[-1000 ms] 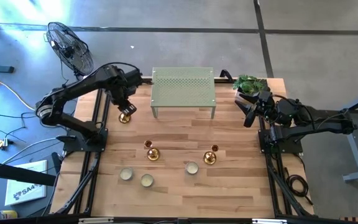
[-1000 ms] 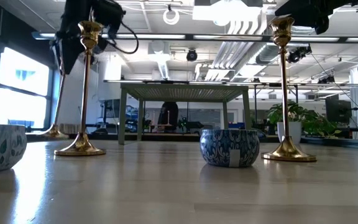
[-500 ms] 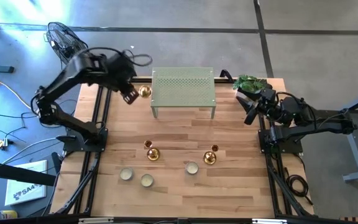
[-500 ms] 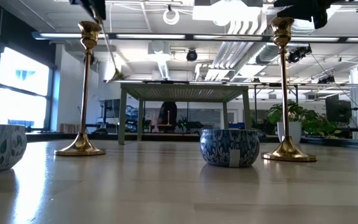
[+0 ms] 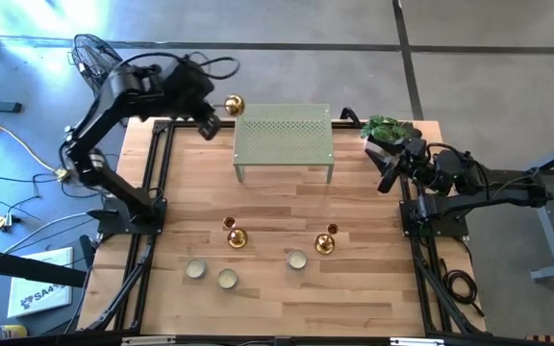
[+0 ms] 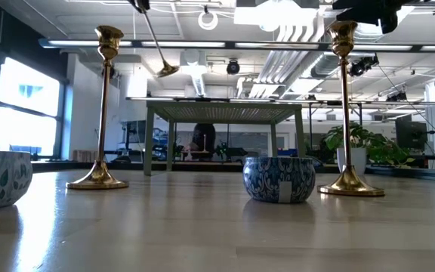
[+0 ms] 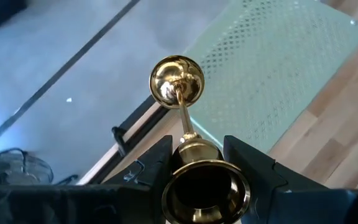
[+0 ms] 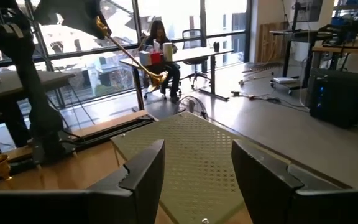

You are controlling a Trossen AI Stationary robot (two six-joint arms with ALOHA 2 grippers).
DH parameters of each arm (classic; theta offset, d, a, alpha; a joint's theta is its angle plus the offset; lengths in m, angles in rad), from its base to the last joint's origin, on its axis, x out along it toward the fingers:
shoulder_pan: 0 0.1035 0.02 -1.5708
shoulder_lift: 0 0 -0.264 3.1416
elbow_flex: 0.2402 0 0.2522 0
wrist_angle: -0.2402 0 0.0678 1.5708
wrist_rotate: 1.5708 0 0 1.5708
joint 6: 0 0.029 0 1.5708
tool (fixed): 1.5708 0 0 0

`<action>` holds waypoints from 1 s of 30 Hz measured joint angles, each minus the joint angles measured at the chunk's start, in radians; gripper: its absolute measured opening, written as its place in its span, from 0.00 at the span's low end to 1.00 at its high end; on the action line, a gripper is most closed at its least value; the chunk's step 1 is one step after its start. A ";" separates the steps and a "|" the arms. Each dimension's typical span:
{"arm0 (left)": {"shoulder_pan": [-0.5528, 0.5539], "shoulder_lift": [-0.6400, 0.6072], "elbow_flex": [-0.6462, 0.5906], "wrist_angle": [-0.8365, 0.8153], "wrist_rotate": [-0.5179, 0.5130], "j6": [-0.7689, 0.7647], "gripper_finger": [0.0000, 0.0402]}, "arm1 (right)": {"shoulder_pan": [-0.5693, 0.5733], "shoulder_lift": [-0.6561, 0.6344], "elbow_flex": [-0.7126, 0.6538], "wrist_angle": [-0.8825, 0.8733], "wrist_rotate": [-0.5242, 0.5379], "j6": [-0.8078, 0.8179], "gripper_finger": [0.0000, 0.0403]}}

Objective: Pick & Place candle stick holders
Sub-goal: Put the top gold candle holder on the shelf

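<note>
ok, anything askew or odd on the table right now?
One candlestick is airborne, gripped near its cup by the left pincer, tilted steeply with its base out by the green rack corner. The other two candlesticks stand upright. Right pincer idle.

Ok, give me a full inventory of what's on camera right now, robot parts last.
Candle stick holders: three, gold; two upright on the table's near half, one tilted in the air by the rack's left corner.
Bowls: three, blue-patterned, near edge.
Wire rack: one, pale green, far centre.
Plant: one, green, far right corner.
Fan: one, black, on the floor.
Person: one, seated in the room beyond.
Left tool: shut on the raised holder.
Right tool: open, by the plant.
</note>
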 joint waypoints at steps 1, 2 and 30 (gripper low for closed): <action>0.000 0.022 0.013 -0.002 0.012 0.018 0.31 | 0.000 0.000 0.000 0.003 -0.006 0.002 0.45; 0.000 0.046 0.026 -0.005 0.023 0.035 0.31 | 0.000 0.000 0.000 0.006 -0.018 0.008 0.45; 0.179 0.249 0.100 0.091 0.300 0.173 0.31 | 0.000 0.002 0.000 -0.062 -0.149 0.105 0.45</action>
